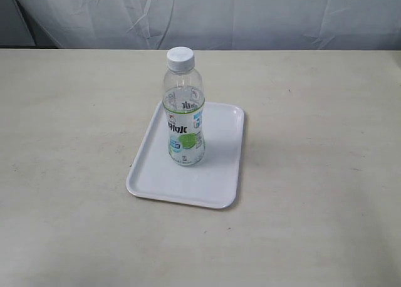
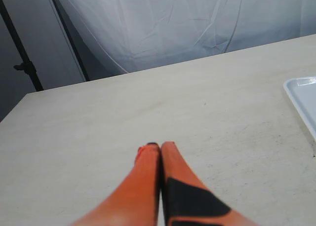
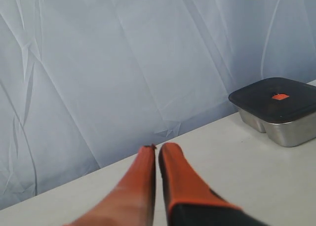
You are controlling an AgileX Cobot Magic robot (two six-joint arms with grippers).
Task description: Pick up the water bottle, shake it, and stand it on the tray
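Water bottle [image 1: 183, 111] stands on tray [image 1: 219, 146], well apart from closed left gripper [image 2: 159, 146] and closed right gripper [image 3: 157, 148].

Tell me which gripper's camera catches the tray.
The left gripper: a tray corner shows in its view. The right gripper faces a lidded steel box instead.

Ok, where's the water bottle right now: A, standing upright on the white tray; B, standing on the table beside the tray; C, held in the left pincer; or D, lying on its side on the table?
A: the water bottle stands upright, cap up, on the tray, while the left pincer and the right pincer are both shut and hold nothing.
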